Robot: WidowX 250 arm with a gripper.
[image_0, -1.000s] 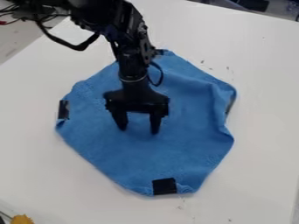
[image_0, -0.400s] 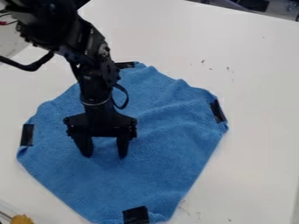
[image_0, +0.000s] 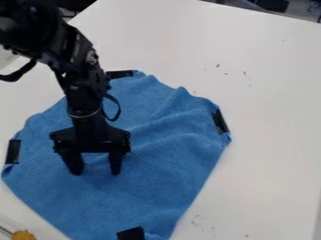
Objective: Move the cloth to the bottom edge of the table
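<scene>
My gripper (image_0: pixel 96 172) stands over the left-middle part of the blue cloth (image_0: pixel 163 173), its two fingers apart and their tips down at the fabric. Black patches mark the cloth's corners at left, top, right and bottom. Soft creases run from the gripper toward the cloth's right side. The cloth lies spread on the white table (image_0: pixel 270 122), its lower corner reaching the view's bottom edge and its left corner close to the left edge.
A yellow object (image_0: pixel 24 235) sits at the bottom left corner, beside a thin rod. Small dark specks mark the tabletop at the upper right and below the cloth's right side. Cables hang near the arm at upper left.
The gripper has moved down and to the left, and the cloth has slid the same way with it. The cloth's right corner, folded earlier, now lies flatter with its black patch showing.
</scene>
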